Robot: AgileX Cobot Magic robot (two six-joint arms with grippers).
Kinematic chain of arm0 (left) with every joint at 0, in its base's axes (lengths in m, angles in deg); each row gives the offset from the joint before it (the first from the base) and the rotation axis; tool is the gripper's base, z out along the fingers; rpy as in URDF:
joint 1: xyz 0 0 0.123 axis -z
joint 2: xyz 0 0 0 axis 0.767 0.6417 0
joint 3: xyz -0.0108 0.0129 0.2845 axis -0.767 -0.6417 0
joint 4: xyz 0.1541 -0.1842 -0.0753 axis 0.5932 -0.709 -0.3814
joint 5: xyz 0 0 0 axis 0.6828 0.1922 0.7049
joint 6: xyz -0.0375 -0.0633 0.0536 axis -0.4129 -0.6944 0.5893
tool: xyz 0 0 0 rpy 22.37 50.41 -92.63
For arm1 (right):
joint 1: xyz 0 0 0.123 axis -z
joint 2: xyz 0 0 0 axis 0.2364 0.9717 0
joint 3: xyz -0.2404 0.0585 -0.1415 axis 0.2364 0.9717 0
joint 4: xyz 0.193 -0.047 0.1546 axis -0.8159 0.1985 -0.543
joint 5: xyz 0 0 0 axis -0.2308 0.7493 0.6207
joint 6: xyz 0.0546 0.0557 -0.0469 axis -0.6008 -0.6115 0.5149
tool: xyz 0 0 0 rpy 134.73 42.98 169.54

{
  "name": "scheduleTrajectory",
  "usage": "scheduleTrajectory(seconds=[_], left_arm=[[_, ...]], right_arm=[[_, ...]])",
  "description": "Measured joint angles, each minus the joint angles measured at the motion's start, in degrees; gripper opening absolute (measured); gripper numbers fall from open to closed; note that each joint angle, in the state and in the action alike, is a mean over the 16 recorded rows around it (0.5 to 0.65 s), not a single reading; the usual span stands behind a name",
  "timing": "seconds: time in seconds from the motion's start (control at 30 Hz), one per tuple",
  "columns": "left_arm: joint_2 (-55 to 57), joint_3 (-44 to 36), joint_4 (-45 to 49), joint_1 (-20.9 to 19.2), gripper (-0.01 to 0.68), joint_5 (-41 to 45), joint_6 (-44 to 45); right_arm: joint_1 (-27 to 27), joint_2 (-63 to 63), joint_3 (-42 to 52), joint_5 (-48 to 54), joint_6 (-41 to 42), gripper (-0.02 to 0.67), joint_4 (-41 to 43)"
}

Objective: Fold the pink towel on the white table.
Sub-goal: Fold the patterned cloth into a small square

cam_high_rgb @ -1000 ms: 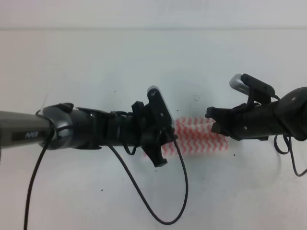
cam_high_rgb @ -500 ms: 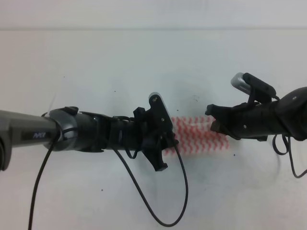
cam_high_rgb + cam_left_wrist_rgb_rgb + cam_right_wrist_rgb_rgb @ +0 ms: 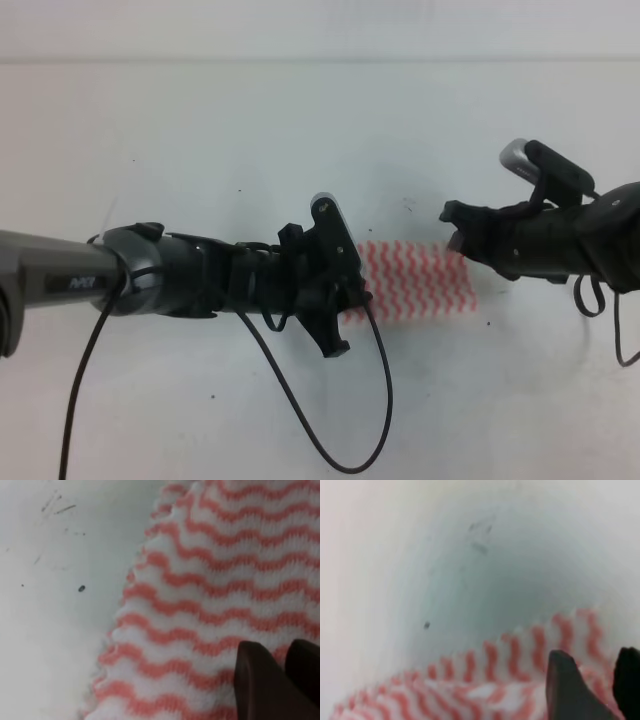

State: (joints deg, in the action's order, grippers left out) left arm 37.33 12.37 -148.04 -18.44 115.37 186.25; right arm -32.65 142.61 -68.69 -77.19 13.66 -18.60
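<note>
In the lower middle of the high view a loose black cable (image 3: 330,420) loops across the white worktop (image 3: 300,120). Just above it, centre frame, the left claw (image 3: 345,290) sits over the left end of the pink towel (image 3: 415,282), which lies flat as a narrow striped strip in the middle of the worktop, apparently already doubled. The left wrist view shows the two dark fingertips (image 3: 260,680) nearly touching, resting on the cloth at lower right; whether any fabric is pinched between them I cannot tell. Further right, the right claw (image 3: 458,228) stands at the towel's upper right corner. In its wrist view the fingertips (image 3: 565,685) stand apart with a clear gap and the towel's wavy edge beneath them.

To fold well, each claw should take one end cleanly, lift just clear, and lay edge on edge without dragging the strip.

Against a second ago, the right arm has drawn back rightward, uncovering more of the towel's right end; the left arm has crept slightly right.
</note>
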Motion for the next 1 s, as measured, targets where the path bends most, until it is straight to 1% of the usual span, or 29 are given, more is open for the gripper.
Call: scheduleTrajectory(seconds=[0.17,0.33,0.6,0.87,1.0], left_arm=[[0.0,0.0,0.6,0.0,0.128,-0.7,0.0],[0.0,0.0,0.0,0.0,0.129,-1.6,0.0],[0.0,0.1,0.3,0.1,0.129,-2.5,0.0],[0.0,0.1,0.0,0.1,0.128,-2.4,0.0],[0.0,0.0,-0.3,0.0,0.128,-2.5,0.0]], right_arm=[[0.0,0.0,-0.8,-0.1,1.5,0.202,-0.2],[0.0,0.0,-2.8,2.5,3.4,0.183,0.0],[0.0,0.4,-6.3,10.0,5.9,0.103,1.1],[0.0,1.6,-7.7,12.6,6.1,0.027,2.5],[0.0,2.2,-7.9,13.2,6.0,0.011,2.9]])
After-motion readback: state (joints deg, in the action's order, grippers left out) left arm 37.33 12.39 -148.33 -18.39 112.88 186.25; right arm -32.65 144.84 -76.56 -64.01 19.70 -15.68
